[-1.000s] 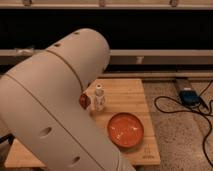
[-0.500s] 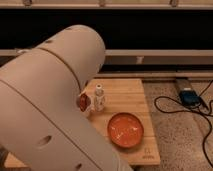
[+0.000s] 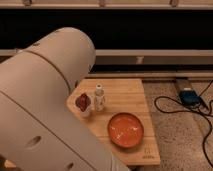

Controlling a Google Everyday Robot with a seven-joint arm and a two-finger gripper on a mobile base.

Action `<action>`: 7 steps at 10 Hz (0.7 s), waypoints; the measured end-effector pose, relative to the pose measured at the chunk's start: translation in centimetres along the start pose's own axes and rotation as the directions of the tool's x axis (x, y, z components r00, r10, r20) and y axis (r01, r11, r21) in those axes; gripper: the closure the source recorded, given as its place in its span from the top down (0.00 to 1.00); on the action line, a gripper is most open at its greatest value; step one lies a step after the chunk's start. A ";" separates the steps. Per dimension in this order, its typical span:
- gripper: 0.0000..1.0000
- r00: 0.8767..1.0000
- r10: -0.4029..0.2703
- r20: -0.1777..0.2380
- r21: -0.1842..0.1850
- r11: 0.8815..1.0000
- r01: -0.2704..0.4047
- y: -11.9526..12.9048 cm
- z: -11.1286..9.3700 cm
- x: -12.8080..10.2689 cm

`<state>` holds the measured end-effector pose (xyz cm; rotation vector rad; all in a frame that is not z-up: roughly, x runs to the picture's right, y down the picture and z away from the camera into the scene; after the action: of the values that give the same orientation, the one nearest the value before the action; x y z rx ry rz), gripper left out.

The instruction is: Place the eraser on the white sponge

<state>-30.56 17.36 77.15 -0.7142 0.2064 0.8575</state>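
I see neither the eraser nor the white sponge; both are hidden or out of view. My gripper is not in view either. The large white link of my arm (image 3: 45,100) fills the left half of the camera view and covers the left part of the wooden tabletop (image 3: 125,90).
On the tabletop stand a small white bottle (image 3: 99,97), a dark red object (image 3: 82,102) next to it at the arm's edge, and an orange bowl (image 3: 126,130) nearer the front. A blue device (image 3: 189,96) and black cables (image 3: 172,107) lie on the floor at right.
My arm link has shifted slightly across the left of the view. The bottle, the red object and the orange bowl have not moved.
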 end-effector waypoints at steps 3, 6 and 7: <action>0.22 1.000 -0.020 -0.015 0.015 1.000 0.020 0.3 1.5 -0.4; 0.52 0.999 -0.024 -0.036 0.033 0.999 0.025 0.2 2.5 -0.8; 0.60 0.999 -0.026 -0.041 0.040 0.999 0.028 0.2 2.7 -0.8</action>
<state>-31.53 18.70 79.46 -0.6955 0.2497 0.8114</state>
